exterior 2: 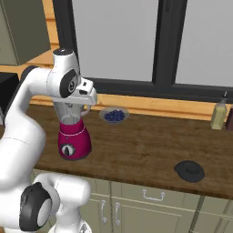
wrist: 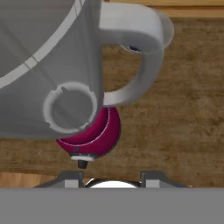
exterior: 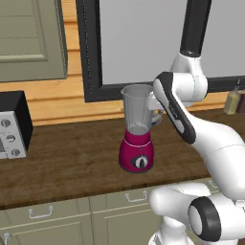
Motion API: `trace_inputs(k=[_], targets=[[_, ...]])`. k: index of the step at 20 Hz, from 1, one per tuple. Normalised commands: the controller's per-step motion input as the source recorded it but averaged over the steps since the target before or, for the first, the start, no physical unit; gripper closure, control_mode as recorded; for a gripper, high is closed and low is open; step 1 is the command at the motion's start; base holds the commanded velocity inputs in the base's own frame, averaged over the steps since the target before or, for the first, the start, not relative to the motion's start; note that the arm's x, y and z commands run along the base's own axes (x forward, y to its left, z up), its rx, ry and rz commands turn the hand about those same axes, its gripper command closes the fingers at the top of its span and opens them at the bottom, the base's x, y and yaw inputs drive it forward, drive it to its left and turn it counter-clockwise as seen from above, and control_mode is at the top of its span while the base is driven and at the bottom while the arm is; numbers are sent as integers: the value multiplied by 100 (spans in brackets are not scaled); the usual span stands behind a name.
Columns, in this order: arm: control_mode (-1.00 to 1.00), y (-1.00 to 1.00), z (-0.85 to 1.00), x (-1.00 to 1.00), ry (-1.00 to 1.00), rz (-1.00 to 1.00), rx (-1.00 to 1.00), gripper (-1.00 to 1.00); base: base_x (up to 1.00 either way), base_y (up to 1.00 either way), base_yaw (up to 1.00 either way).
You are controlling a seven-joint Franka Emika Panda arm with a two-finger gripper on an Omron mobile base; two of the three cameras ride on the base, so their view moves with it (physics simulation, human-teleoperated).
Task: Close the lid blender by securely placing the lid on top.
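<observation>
The blender [exterior: 138,139] stands mid-counter, with its magenta base [exterior 2: 74,143] and dial facing the front and its clear jar [exterior: 139,107] open at the top. The lid [exterior 2: 189,170], a dark round cap, lies flat on the counter far to the blender's right, near the front edge. My hand hovers just above and beside the jar's handle [wrist: 142,65]. In the hand view I look down into the jar [wrist: 48,57], and my gripper [wrist: 113,177] is open with its fingertips [wrist: 72,178] wide apart and nothing between them.
A bowl of blueberries [exterior 2: 114,115] sits behind and to the right of the blender. A yellowish bottle [exterior 2: 219,114] stands at the far right by the window sill. A black-and-white box with dials [exterior: 12,127] is at the counter's left end.
</observation>
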Motion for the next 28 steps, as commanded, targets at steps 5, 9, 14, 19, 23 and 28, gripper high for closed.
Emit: trace_inputs(k=[5,9,14,19,23,28], targets=[[-100,-27,0,-57,-12,-6,5,-100,0,0,0],[-100,-86,0,-100,-16,-25,14,-100,0,0,0],[-100,-99,0,-100,-10,-27,11,-100,0,0,0],[-100,-100,0,-85,1,-33,7,-100,0,0,0],[-100,-100,0,-48,14,-40,14,-100,0,0,0],[-100,-100,-1,-36,21,-38,21,-100,0,0,0]])
